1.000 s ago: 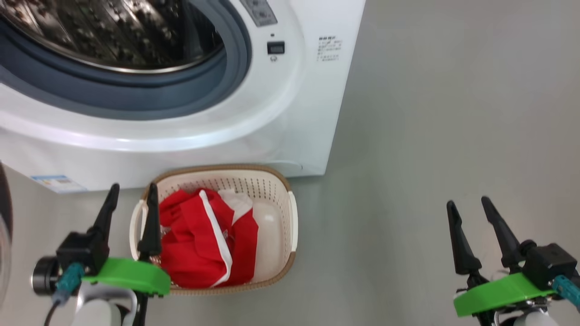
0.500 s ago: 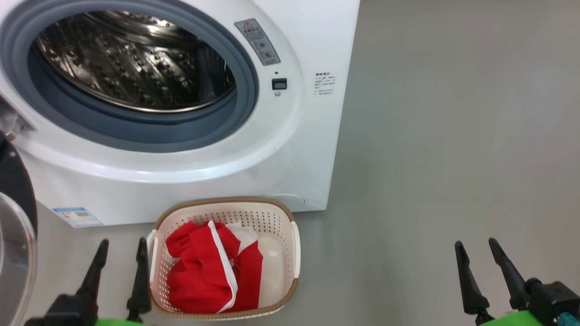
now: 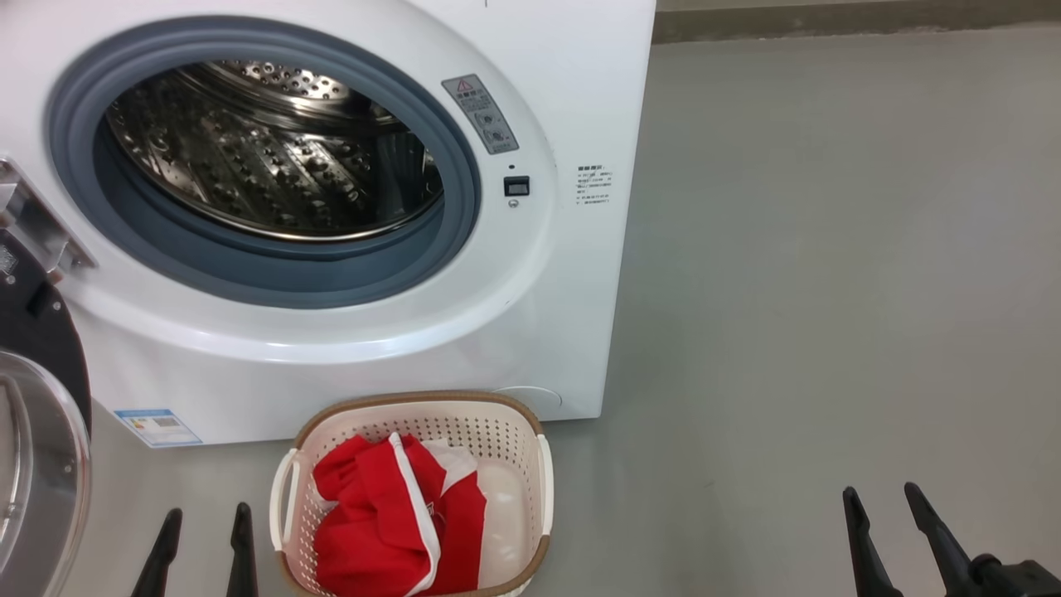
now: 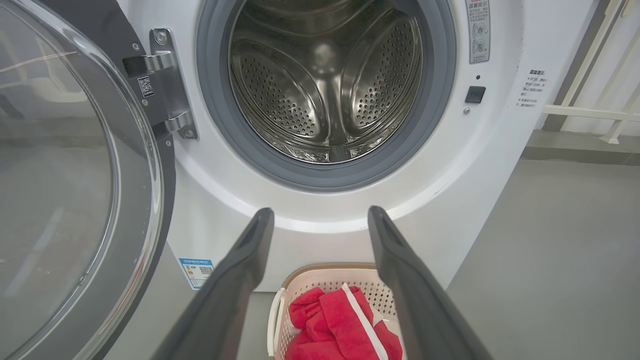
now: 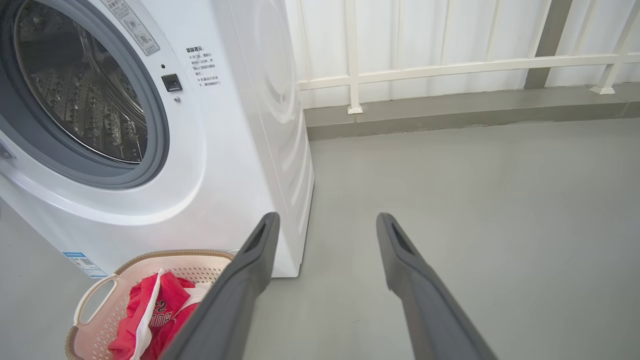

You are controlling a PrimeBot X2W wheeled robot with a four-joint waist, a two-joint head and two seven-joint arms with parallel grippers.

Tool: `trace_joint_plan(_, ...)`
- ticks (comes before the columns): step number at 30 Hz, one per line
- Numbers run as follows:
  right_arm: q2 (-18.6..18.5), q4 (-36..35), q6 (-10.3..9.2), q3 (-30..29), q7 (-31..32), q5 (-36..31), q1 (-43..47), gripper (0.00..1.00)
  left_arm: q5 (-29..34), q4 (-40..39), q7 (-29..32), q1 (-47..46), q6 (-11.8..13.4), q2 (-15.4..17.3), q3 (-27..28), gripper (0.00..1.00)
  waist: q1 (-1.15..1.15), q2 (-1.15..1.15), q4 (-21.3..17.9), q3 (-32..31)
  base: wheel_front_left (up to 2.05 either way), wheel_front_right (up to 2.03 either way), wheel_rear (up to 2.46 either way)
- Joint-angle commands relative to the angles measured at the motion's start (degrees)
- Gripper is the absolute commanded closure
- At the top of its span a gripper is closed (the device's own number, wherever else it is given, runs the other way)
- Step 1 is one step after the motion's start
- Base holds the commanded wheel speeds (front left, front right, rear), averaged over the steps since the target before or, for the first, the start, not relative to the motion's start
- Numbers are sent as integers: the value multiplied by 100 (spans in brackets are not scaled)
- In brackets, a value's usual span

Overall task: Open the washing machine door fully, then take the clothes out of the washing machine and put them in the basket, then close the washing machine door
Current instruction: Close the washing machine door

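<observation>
- 2 grippers sit low in the head view: the left gripper (image 3: 205, 531) is just beside the left handle of the basket (image 3: 497, 431), and the right gripper (image 3: 880, 506) is well apart over bare floor (image 3: 829, 290)
- Both pairs of fingers stand spread wide and hold nothing, which suits arms with nothing to carry at this stage
- All the clothes (image 3: 390, 531) that show lie bundled in the basket, red with white trim, filling its left side and leaving the right part of its bottom bare
- The basket stands on the floor against the foot of the washing machine (image 3: 580, 99), below the opening, so a garment pulled out needs only a short drop
- The drum (image 3: 273, 166) looks empty in the head view and both wrist views: bare perforated steel inside the grey rubber ring (image 3: 464, 215), no fabric to be seen
- The washing machine door (image 3: 46, 348) hangs swung wide to the robot's left on its hinge (image 4: 165, 85), clear of the opening so a reach inside meets no obstacle
- By this reading, 2 of the 3 steps look done and closing the door is the 1 not yet done
- The left gripper is the nearer; a push on the door's black rim would likely swing it towards the latch slot (image 3: 515, 186)
- 1 risk: the door's arc passes over the basket, and I cannot tell whether it clears the brown rim
</observation>
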Motion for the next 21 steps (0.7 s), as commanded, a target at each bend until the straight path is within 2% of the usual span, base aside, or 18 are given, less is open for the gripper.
trace_joint_plan(1, -86, -157, 35, 81, -37, -47, -15, 0, -60, -157, -28, -21, -32, 87, 217, 0, 0, 0, 3, -26, 0, 0, 0)
trace_joint_plan(21, -85, -181, 35, 86, -37, -29, 23, 0, -33, -192, -28, 8, -30, 86, 215, 0, 0, 0, -66, -1, -1, 1, 0)
